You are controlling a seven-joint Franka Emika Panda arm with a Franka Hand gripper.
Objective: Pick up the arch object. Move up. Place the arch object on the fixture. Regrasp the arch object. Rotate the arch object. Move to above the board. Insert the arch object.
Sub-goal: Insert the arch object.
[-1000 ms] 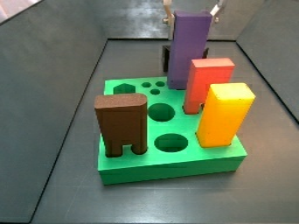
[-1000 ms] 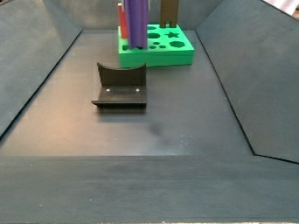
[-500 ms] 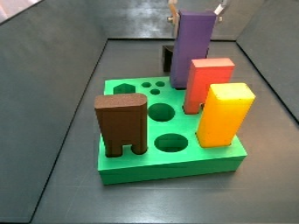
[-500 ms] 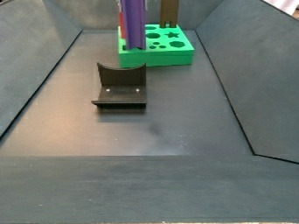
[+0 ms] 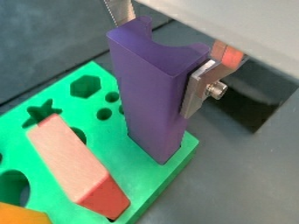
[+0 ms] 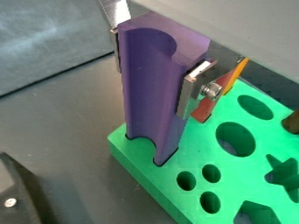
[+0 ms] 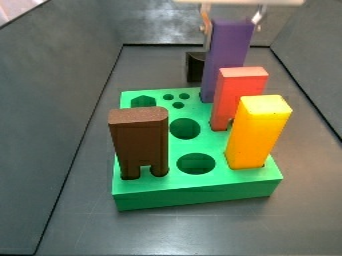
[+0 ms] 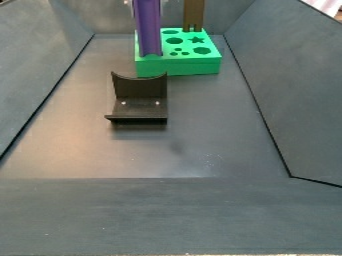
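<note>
Gripper [image 5: 163, 48] above board [image 5: 70, 114] far corner, 2 fingers [image 5: 201, 86] clamped on upright arch object [image 5: 152, 87]; insert: keep vertical, lower slowly, release once seated.

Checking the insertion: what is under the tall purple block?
The green slab with cut-outs. The purple block, held between the gripper's jaws, stands in it at a corner. The block hides the slot bottom and its own lower end.

Standing upright close together: brown two-legged block [image 7: 139, 143] nearest the camera in a side view, yellow block [image 7: 257, 131] beside it, red block [image 7: 238, 96] just behind the yellow one. All above a dark grey counter [image 8: 187, 140].
</note>
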